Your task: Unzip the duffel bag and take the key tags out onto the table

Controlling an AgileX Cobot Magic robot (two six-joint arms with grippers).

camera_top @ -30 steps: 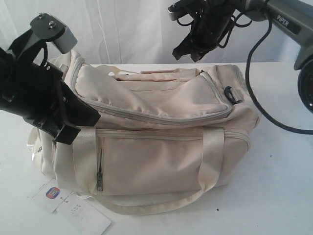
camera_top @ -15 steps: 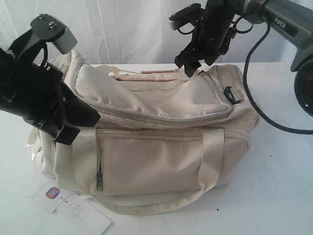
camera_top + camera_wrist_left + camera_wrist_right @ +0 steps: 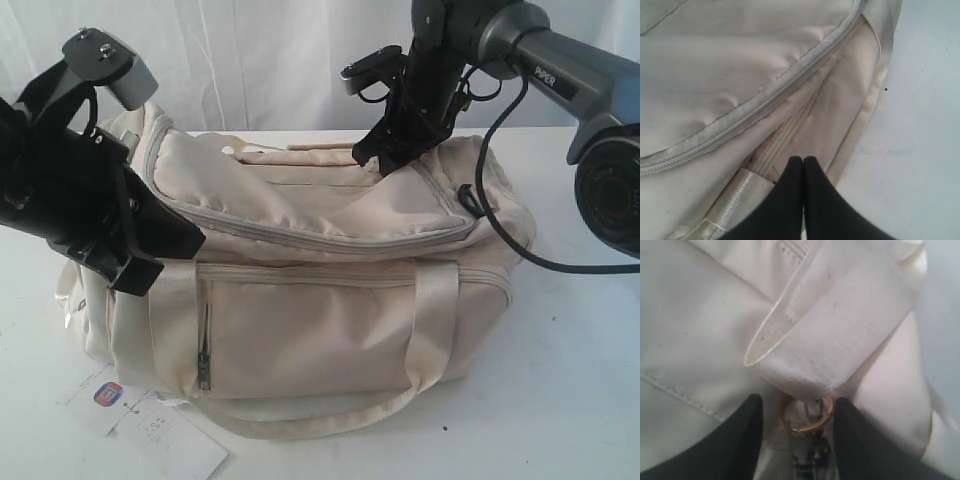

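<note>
The duffel bag (image 3: 320,300) stands on the white bench (image 3: 580,400), about in the middle of it, with its front pocket toward the edge nearest the exterior camera. The grey-trimmed top zipper (image 3: 330,235) is closed along all the part that shows. The left claw (image 3: 138,282) hangs at the left end of the bag, just beside the front webbing handle (image 3: 435,310). In the left wrist view its two black fingers (image 3: 790,200) are pressed together with nothing between them, and their tips are over the seam of the bag, well above the bench. The right claw (image 3: 378,158) is down on the top of the bag, at the far right part. Its fingers (image 3: 745,435) are spread, and a small golden ring (image 3: 785,420) of the zipper pull lies between them under a fold of cream strap. A white paper hang-tag (image 3: 150,425) lies on the bench at the near left corner of the bag
</note>
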